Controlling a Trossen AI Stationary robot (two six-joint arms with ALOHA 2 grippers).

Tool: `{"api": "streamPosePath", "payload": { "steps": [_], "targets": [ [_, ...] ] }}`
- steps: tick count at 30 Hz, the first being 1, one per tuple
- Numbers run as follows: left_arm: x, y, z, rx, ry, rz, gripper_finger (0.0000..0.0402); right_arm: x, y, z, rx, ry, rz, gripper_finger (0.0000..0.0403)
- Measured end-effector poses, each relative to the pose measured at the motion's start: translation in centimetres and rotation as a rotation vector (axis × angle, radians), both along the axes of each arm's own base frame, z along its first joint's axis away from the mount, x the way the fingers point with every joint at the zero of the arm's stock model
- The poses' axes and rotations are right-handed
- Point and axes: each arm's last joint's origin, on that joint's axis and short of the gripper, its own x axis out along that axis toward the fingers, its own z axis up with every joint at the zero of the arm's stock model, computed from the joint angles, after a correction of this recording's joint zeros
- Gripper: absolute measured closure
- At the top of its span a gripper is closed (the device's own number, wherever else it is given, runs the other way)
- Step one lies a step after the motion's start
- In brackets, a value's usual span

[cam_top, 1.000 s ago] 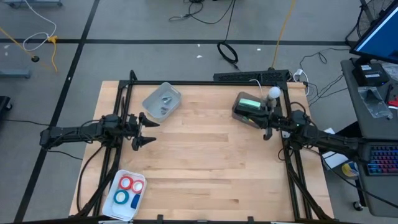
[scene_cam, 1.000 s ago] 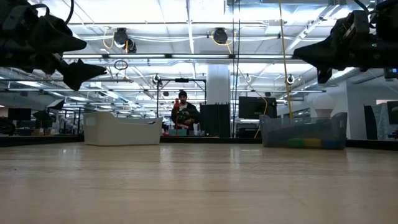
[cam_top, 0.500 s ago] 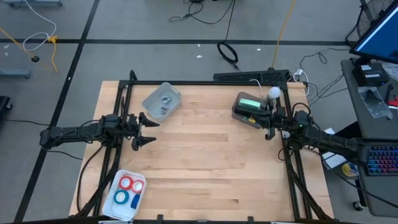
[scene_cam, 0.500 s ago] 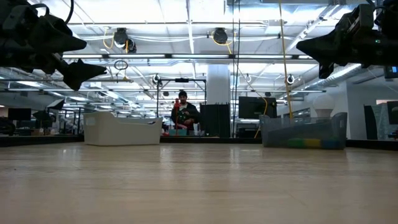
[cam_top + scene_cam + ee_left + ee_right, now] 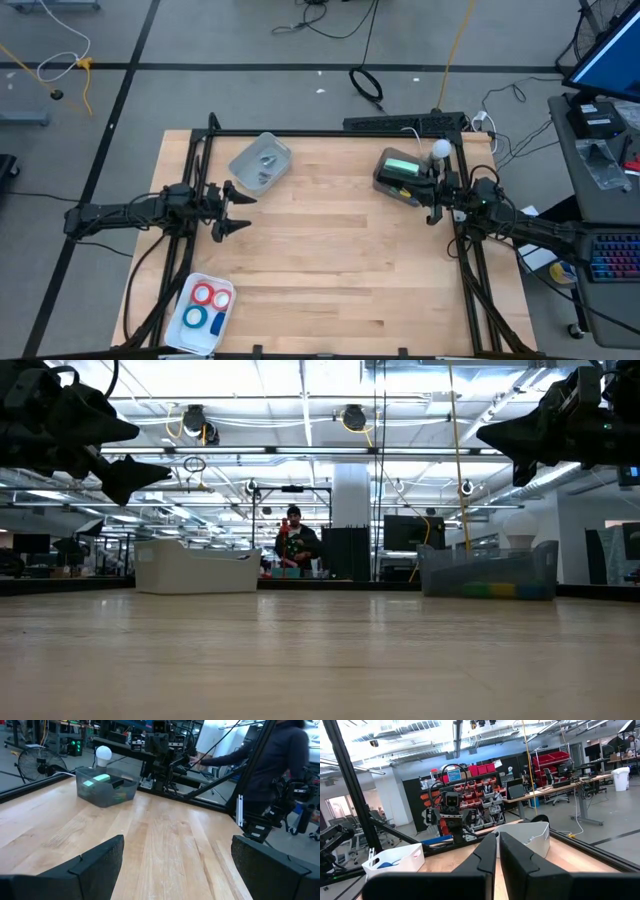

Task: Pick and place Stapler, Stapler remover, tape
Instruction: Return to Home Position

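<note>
High view: the wooden table (image 5: 330,260) has one arm on each side. The left gripper (image 5: 238,212) hangs over the left part of the table. Its jaws are wide open and hold nothing. In the left wrist view its two dark fingers (image 5: 100,865) stand far apart, with only bare wood between them.

The right gripper (image 5: 430,205) is at the right side of the table, just beside the grey bin (image 5: 383,183). In the right wrist view its jaws are pressed together, and nothing is between them.

The tape sits in a white tray (image 5: 186,342) at the near left corner of the table, well apart from both grippers. The two red rolls (image 5: 203,293) lie side by side. The two blue rolls (image 5: 194,319) lie next to them in the same tray.

The grey bin is at the far right of the table. Something green (image 5: 400,165) shows inside it. A white light bulb (image 5: 440,149) stands just behind it.

A clear bin (image 5: 282,152) sits at the far left of the table, a bit tilted. Small grey things lie in it, but they are too small to tell what they are.

In the low view both grippers hang high above the table top, and a person (image 5: 293,540) shows far back in the room. In the left wrist view another person (image 5: 280,765) in dark clothes stands past the table edge.
</note>
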Motion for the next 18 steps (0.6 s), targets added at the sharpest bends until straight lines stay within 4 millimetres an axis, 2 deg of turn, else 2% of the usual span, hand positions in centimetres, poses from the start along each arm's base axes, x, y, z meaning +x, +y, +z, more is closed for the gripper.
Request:
{"api": "streamPosePath", "payload": {
  "steps": [18],
  "targets": [
    [0.00,0.00,0.02,-0.002,0.000,0.000,0.0036,0.00,0.00,0.00,0.000,0.000,0.000,0.0388]
  ]
}}
